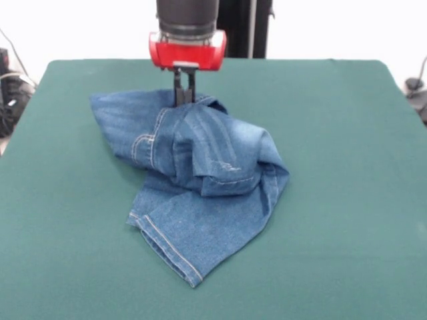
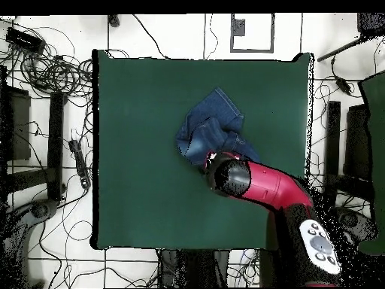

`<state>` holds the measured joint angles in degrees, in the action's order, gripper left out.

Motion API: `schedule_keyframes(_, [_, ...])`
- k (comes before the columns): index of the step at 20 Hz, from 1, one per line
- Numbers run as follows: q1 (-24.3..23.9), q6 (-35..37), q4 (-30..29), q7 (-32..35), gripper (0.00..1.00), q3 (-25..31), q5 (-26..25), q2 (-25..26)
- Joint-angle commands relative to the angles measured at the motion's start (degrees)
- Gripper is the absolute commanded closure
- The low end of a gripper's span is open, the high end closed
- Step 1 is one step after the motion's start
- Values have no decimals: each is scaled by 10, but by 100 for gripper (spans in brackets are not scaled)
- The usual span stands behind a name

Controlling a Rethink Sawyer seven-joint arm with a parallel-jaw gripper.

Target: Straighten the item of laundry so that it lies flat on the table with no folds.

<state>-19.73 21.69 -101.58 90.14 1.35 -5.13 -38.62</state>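
The jeans [image 1: 200, 177] lie crumpled in a heap near the middle of the green table [image 1: 347, 200], with one leg and its hem pointing toward the front edge. My gripper [image 1: 185, 99] comes straight down at the heap's far edge. Its two fingers stand close together, pinched on a fold of the denim there. In the overhead view the jeans [image 2: 214, 124] lie right of the table's [image 2: 143, 150] centre, and the arm's head [image 2: 228, 174] covers the gripper and the heap's near edge.
Green cloth surrounds the heap on all sides. Cables and stands [image 2: 45, 68] lie on the floor beside the table. The red arm [image 2: 278, 188] reaches in from the bottom right of the overhead view.
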Motion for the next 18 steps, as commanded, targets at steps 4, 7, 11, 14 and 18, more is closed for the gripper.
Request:
schedule_keyframes(4, [45, 158, -68, 58, 100, 24, 24, -147])
schedule_keyframes(7, [47, 181, -64, 57, 100, 22, 23, -159])
schedule_keyframes(11, [43, 180, -62, 57, 100, 29, 22, -156])
schedule_keyframes(14, [43, 173, -61, 60, 100, 33, 23, -150])
schedule_keyframes(18, [46, 167, -76, 68, 100, 33, 28, -160])
